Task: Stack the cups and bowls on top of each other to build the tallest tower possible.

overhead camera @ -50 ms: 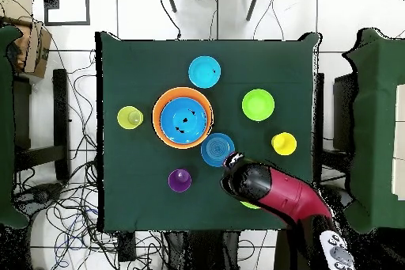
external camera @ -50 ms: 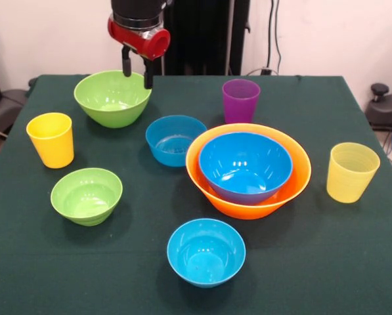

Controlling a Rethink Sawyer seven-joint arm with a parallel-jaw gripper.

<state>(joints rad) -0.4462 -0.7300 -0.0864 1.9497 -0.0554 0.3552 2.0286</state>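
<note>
— What do we see at the gripper?

— We see its two dark fingers hanging apart with nothing between them, so we call it open. It hovers over the far right rim of the medium green bowl, one finger over the bowl's hollow, the other at the rim's outer edge.

— And going left to right across the front view?

— Well left of the jaws and nearer us stands the yellow cup, upright. In front of it, also left of the jaws, sits the small green bowl. Just right of the jaws and nearer us is one small blue bowl; the other small blue bowl lies far forward of them, near the table's front edge.

— Where is the tower?

— Right of the jaws, well apart from them: the orange bowl holds the large blue bowl nested inside, two pieces so far. The purple cup stands just behind it, the ribbed pale cup farthest right. All rest on the green cloth.

— And from overhead?

— We see the arm covering most of the medium green bowl.
</note>
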